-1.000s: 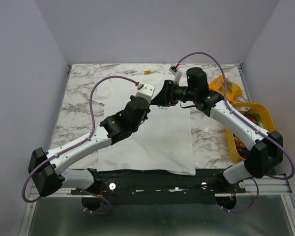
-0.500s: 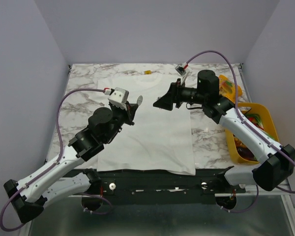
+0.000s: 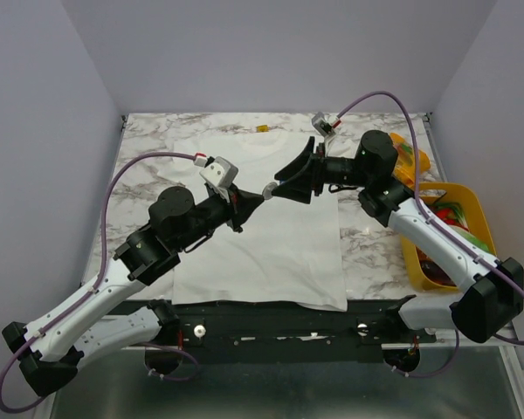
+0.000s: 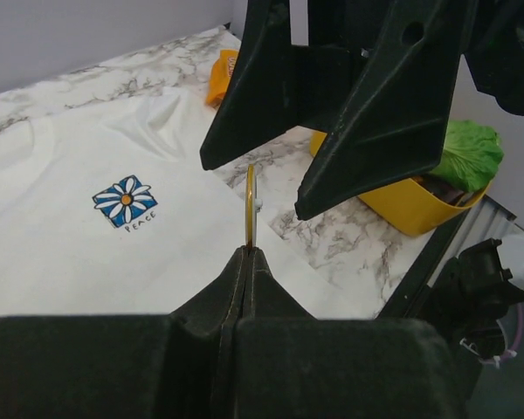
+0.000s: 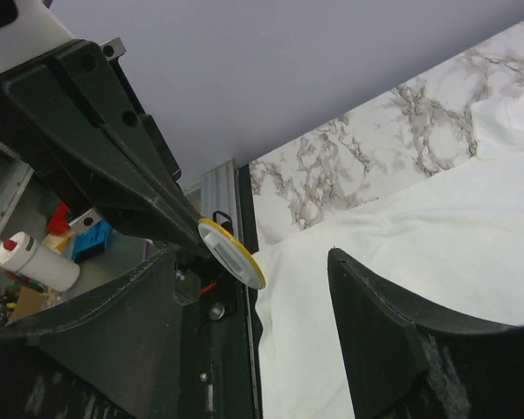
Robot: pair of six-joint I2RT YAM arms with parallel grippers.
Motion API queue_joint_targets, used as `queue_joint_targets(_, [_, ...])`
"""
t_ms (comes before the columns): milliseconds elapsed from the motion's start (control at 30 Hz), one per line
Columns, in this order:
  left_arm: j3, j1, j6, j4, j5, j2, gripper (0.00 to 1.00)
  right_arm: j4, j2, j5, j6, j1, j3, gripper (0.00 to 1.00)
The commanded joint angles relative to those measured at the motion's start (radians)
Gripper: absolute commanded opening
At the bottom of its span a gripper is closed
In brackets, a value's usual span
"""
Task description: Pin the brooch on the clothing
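Note:
The clothing, a white T-shirt (image 3: 271, 249), lies flat on the marble table, and its blue flower emblem (image 4: 125, 199) shows in the left wrist view. The brooch (image 3: 267, 189), a small round disc with a yellow rim (image 4: 251, 208) and a white back (image 5: 231, 253), is held edge-on above the shirt. My left gripper (image 3: 259, 198) is shut on its lower edge (image 4: 247, 251). My right gripper (image 3: 279, 184) faces it, open, one finger on either side of the brooch (image 5: 251, 257) and touching nothing. The fingers (image 4: 375, 113) hang just beyond the disc.
A yellow bin (image 3: 472, 202) holding lettuce (image 4: 467, 157) stands at the right edge, with an orange snack packet (image 3: 410, 155) behind it. A small yellow piece (image 3: 262, 128) lies by the shirt's collar. Both arms meet above the shirt's chest.
My left gripper pulled back to the left with the brooch, then came right again, bringing it between the right fingers. My right gripper opened wider and rose.

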Motion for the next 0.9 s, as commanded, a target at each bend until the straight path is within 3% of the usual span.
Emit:
queue_joint_targets(0, [0.029, 0.003, 0.000, -0.033, 0.094, -0.012, 0.00, 0.132, 0.001, -0.077, 0.028, 0.003, -0.029, 0.75])
queue_joint_targets(100, [0.029, 0.003, -0.001, -0.033, 0.098, -0.011, 0.00, 0.164, 0.006, -0.093, 0.038, 0.002, -0.040, 0.64])
queue_joint_targets(133, [0.031, 0.003, -0.001, -0.033, 0.101, -0.011, 0.00, 0.172, 0.007, -0.102, 0.041, 0.003, -0.045, 0.51])
queue_joint_targets(200, [0.031, 0.003, -0.004, -0.033, 0.104, -0.005, 0.00, 0.187, 0.009, -0.108, 0.047, 0.003, -0.049, 0.39])
queue_joint_targets(233, [0.031, 0.003, -0.004, -0.030, 0.107, -0.003, 0.00, 0.195, 0.009, -0.122, 0.050, 0.003, -0.051, 0.25])
queue_joint_targets(333, [0.033, 0.003, -0.009, -0.017, 0.118, 0.003, 0.00, 0.222, 0.012, -0.146, 0.062, 0.003, -0.060, 0.10])
queue_joint_targets(400, [0.033, 0.003, -0.018, 0.003, 0.127, 0.006, 0.00, 0.233, 0.010, -0.153, 0.056, 0.003, -0.069, 0.05])
queue_joint_targets(500, [0.037, 0.003, -0.018, 0.006, 0.129, 0.015, 0.14, 0.247, 0.004, -0.153, 0.050, 0.003, -0.082, 0.00])
queue_joint_targets(633, [0.045, 0.003, -0.017, 0.001, 0.140, 0.032, 0.41, 0.261, -0.001, -0.154, 0.051, 0.003, -0.092, 0.00])
queue_joint_targets(767, [0.043, 0.005, -0.017, 0.010, 0.140, 0.037, 0.43, 0.273, -0.008, -0.153, 0.054, 0.003, -0.099, 0.00])
queue_joint_targets(867, [0.030, 0.003, -0.026, 0.039, 0.143, 0.037, 0.36, 0.304, -0.014, -0.154, 0.068, 0.003, -0.112, 0.00])
